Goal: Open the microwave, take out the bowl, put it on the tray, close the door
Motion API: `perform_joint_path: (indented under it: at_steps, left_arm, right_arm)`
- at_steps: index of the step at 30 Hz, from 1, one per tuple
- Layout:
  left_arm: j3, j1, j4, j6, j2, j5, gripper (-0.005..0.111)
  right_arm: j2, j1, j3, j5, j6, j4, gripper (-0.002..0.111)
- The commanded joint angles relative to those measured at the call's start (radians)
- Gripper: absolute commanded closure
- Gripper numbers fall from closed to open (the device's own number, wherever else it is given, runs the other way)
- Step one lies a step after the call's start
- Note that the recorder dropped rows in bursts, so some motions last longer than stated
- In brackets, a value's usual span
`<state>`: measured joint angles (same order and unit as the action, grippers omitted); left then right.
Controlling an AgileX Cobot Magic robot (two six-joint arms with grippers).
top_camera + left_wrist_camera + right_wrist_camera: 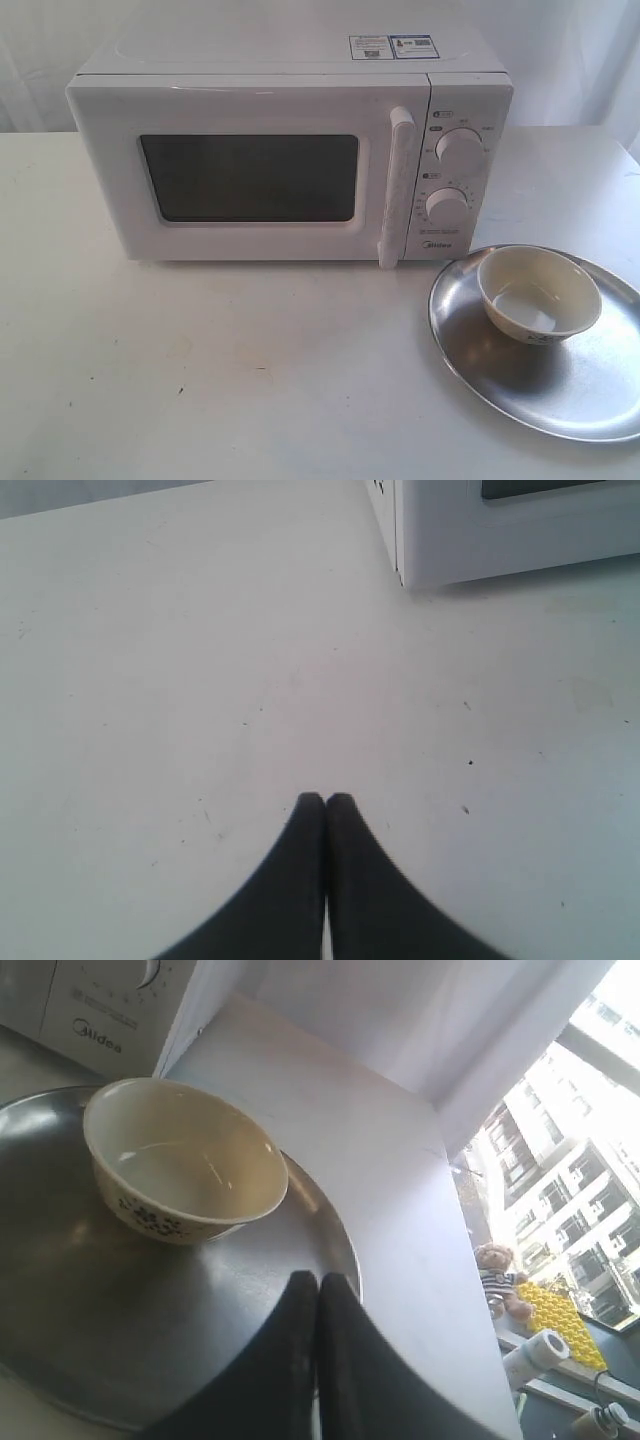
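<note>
1. On the table [200, 370], just in front of the microwave [270, 60] at the end with the dials [458, 152], the bowl [540, 295] sits upright inside the tray [560, 410], toward its back rim. I judge the transfer done.
2. The door [250, 190] lies flush with the cabinet and its bar handle [395, 190] is upright, so nothing looks left to close.
3. My left tool [326, 798] hangs low over bare table with its tips pressed together, gripping nothing. It sits off the microwave's front corner, I'd guess to keep clear of the door.
4. My right tool [318, 1278] is likewise pinched closed and empty. It is over the tray's rim and apart from the bowl, well placed for pulling away without knocking it.
5. Neither arm shows in the exterior view, so only the wrist views tell me the tools' state. The right wrist view shows the dark pattern on the bowl's side plainly. Only the exterior view shows the whole door.
</note>
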<state>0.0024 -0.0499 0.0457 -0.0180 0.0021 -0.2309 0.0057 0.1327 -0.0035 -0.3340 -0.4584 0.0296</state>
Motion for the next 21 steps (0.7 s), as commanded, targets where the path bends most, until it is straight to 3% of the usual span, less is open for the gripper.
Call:
perform_joint_path:
  at_steps: [1, 8, 11, 15, 21]
  left_arm:
    - [-0.002, 0.004, -0.007, -0.004, -0.002, -0.002, 0.107]
    - [-0.002, 0.004, -0.007, -0.004, -0.002, -0.002, 0.107]
    - [-0.002, 0.004, -0.007, -0.004, -0.002, -0.002, 0.107]
    - [-0.002, 0.004, -0.007, -0.004, -0.002, -0.002, 0.107]
    - [-0.002, 0.004, -0.007, -0.004, -0.002, -0.002, 0.107]
  right_arm:
    - [-0.006, -0.005, 0.004, 0.0, -0.041, 0.009, 0.108]
    - [-0.006, -0.005, 0.004, 0.008, -0.615, 0.014, 0.108]
    - [-0.006, -0.005, 0.004, 0.091, -0.695, 0.014, 0.108]
    - [-0.006, -0.003, 0.004, 0.084, -0.538, -0.038, 0.108]
    - [-0.006, -0.003, 0.004, -0.003, 0.025, -0.164, 0.108]
